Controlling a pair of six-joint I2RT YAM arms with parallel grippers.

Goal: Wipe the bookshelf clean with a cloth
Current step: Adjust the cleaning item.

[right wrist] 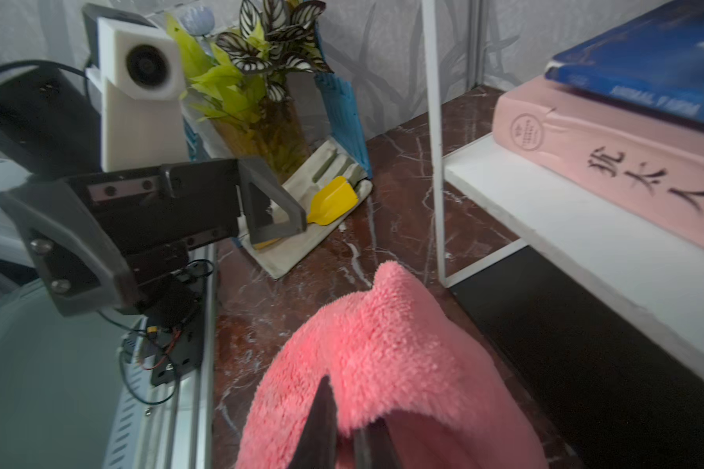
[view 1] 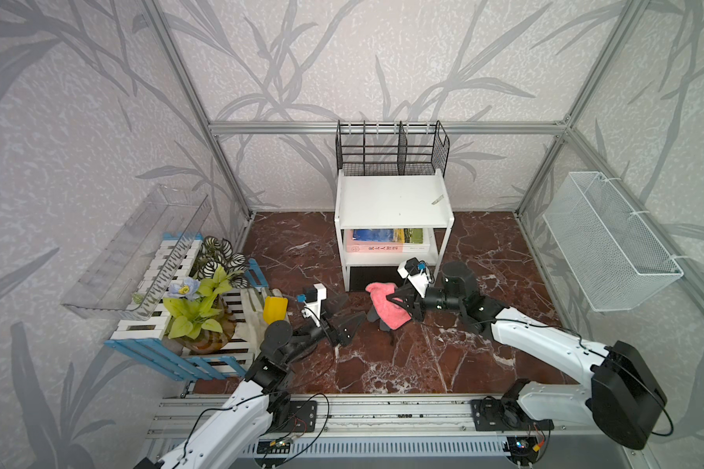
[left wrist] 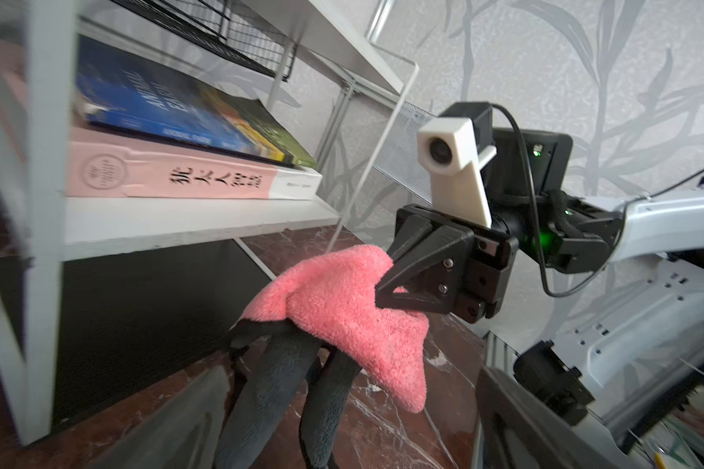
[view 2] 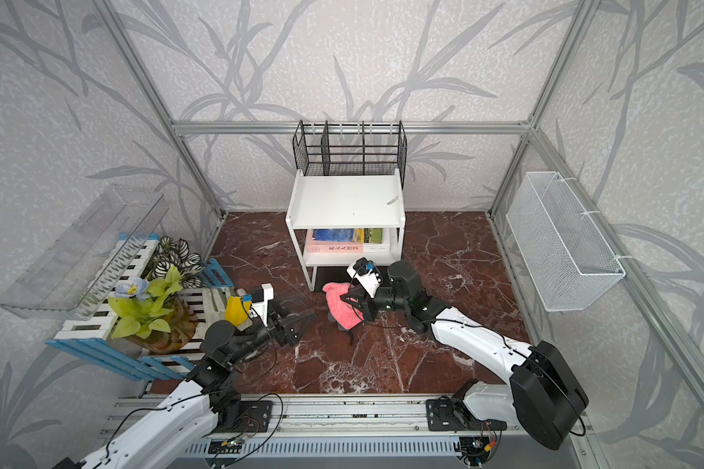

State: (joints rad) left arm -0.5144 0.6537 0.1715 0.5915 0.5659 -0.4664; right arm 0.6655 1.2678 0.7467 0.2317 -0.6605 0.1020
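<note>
Fingers [left wrist: 417, 264] of the right gripper [view 1: 395, 302] are pinched tight on the cloth [view 1: 385, 310]. Those of the left gripper [view 1: 354, 307] are spread wide and hold nothing. It sits just beside the cloth and, as far as I can tell, does not touch it.

The bookshelf [view 1: 395, 201] stands by the back wall, with two books [view 1: 387, 240] lying flat on its middle board. The cloth hangs low in front of the bottom of the bookshelf, pink side up, with its dark ends drooping toward the floor. It does not touch any board.

So the picking-up part looks done, and the wiping has likely begun. I think only part of the boards is left to rub. A little scrap [view 1: 437, 199] lies on the top board near a side edge, and it looks like it needs wiping off.
</note>
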